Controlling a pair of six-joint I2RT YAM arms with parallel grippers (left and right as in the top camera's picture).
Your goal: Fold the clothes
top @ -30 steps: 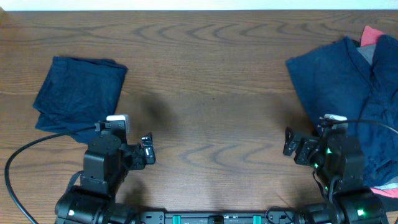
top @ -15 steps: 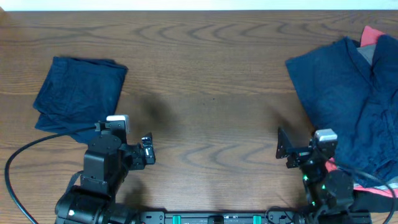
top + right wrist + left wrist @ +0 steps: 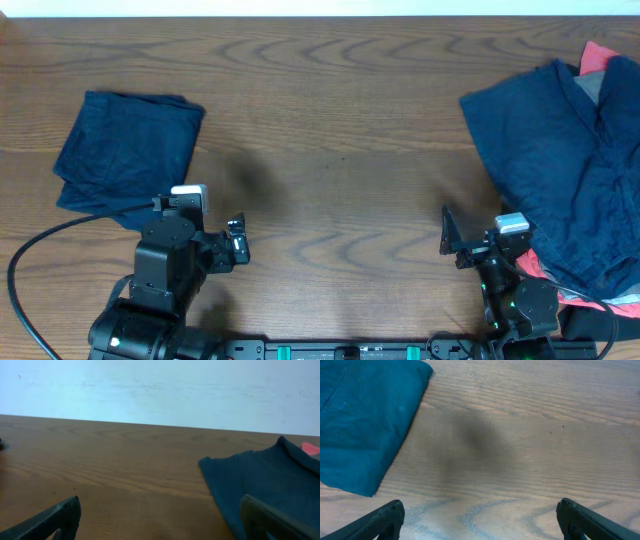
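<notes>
A folded navy garment lies at the left of the table; it also shows in the left wrist view. A pile of unfolded navy cloth lies at the right, with red-pink and grey pieces at its far corner and a red-pink edge near the right arm. In the right wrist view the navy cloth spreads at right. My left gripper is open and empty over bare wood. My right gripper is open and empty, just left of the pile.
The wooden table runs between the two cloth heaps. A pale wall stands beyond the far edge. A black cable loops at the front left by the left arm's base.
The right arm has turned and its gripper has shifted slightly left, uncovering a red-pink edge of cloth. The left arm has not moved.
</notes>
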